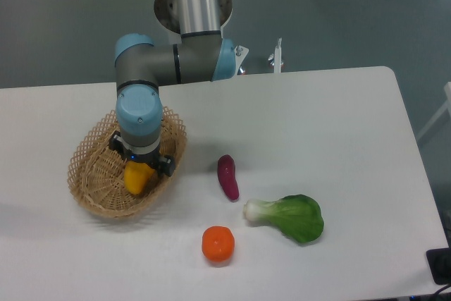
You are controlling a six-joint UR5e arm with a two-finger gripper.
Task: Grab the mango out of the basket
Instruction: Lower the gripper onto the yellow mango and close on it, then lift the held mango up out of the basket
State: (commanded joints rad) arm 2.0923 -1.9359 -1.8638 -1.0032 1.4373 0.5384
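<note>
The arm (176,61) comes down from 12 o'clock, bends at its blue joints and points straight down into the basket (91,174). The end effector (141,168) is low inside the basket, right on top of the mango (137,177). Its fingers are visible and open, so it is not grasping the mango. The mango is yellow-orange and sits in the middle of the basket, at the 9 o'clock side of the white surface (317,125). A small purple sweet potato (227,177) lies near the basket at its 3 o'clock. A round orange (218,244) sits at 6 o'clock. A green leafy vegetable (290,217) lies at 5 o'clock. No writing can be read
</note>
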